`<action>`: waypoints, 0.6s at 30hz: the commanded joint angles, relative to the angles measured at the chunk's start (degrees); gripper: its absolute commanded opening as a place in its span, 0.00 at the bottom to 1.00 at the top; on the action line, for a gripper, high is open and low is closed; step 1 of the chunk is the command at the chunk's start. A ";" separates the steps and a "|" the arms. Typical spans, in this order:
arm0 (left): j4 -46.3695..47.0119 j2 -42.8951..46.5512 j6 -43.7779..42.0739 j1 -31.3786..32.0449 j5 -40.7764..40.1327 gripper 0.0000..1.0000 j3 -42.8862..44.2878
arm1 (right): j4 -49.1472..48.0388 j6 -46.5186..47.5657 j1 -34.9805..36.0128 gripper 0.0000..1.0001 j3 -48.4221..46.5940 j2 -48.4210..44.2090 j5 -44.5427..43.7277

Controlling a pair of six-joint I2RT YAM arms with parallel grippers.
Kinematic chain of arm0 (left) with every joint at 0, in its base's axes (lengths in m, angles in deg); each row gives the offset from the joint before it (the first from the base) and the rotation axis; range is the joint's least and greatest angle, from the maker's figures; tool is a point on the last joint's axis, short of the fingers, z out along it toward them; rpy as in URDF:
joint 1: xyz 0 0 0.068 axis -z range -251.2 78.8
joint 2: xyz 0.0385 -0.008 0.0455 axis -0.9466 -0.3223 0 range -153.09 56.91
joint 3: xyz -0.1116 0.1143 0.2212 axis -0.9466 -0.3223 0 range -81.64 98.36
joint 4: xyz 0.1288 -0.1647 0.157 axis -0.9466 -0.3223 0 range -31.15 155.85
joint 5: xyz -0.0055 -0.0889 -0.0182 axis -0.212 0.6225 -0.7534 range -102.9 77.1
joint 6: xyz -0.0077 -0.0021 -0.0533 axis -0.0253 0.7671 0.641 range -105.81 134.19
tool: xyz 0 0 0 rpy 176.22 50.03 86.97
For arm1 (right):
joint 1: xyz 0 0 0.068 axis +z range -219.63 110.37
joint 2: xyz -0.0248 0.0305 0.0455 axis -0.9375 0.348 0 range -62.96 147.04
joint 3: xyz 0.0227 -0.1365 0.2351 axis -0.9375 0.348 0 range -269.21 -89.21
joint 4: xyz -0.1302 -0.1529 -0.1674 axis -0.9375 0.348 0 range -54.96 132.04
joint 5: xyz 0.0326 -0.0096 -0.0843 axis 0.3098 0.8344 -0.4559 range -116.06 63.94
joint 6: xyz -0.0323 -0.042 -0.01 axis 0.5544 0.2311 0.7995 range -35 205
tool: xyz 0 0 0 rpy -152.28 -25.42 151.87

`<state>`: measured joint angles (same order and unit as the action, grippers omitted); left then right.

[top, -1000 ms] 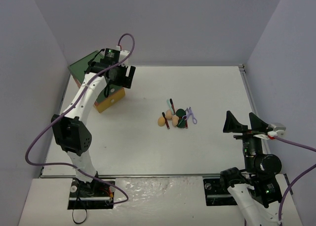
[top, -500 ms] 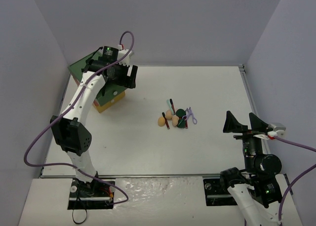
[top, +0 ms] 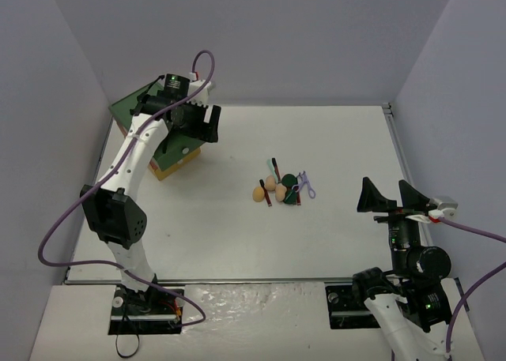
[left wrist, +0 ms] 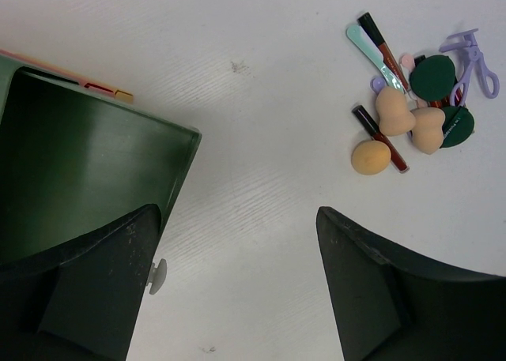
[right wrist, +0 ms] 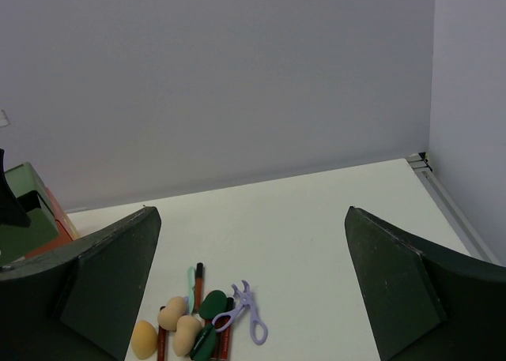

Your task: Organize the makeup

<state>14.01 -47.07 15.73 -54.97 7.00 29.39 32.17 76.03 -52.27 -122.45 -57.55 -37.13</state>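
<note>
Viewing from the top external camera, I logged my left gripper (top: 202, 124) above the three-drawer box (top: 130, 107) at the far left of the table (top: 348, 140). My right gripper (top: 390, 197) hung at the near right, fingers spread wide, holding nothing. The makeup (top: 283, 186) lay in one tight cluster near the table centre, well apart from both grippers and from the box.

Left wrist view: my left fingers stood apart with the open drawer's front edge and bare table between them. An open green compartment (left wrist: 79, 156) sat at the left, with a small white knob (left wrist: 158, 274) beside it; no makeup showed inside. At the upper right, three tan sponges (left wrist: 370, 156), dark-red sticks (left wrist: 381, 130), a teal tool (left wrist: 365, 43), a purple tool (left wrist: 474, 57) and a dark green round piece (left wrist: 432, 75) touched or overlapped.

Right wrist view: the cluster lay low in frame between my parted right fingers; the box was cut off at the left edge.

Judgement: no item had been sorted; the whole task was left. My arm hid part of the drawer fronts from above, my finger covered part of the compartment, and overlap made the stick count uncertain.
</note>
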 commanded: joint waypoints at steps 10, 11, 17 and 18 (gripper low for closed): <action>8.11 11.63 5.85 5.08 -17.63 0.93 1.23 | -5.86 0.62 0.56 1.00 0.01 1.45 0.56; 9.35 13.06 6.20 6.94 -19.68 0.95 -0.28 | -5.91 0.62 0.56 1.00 0.01 1.47 0.61; 15.37 15.78 13.88 18.67 -25.63 0.97 -11.93 | -5.83 0.65 0.56 1.00 0.01 1.65 0.64; 16.38 15.52 15.42 19.69 -25.98 0.97 -13.38 | -5.83 0.70 0.56 1.00 0.01 1.72 0.70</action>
<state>23.87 -32.53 24.08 -39.77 -14.14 20.73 32.19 76.08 -52.27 -122.44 -57.52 -37.13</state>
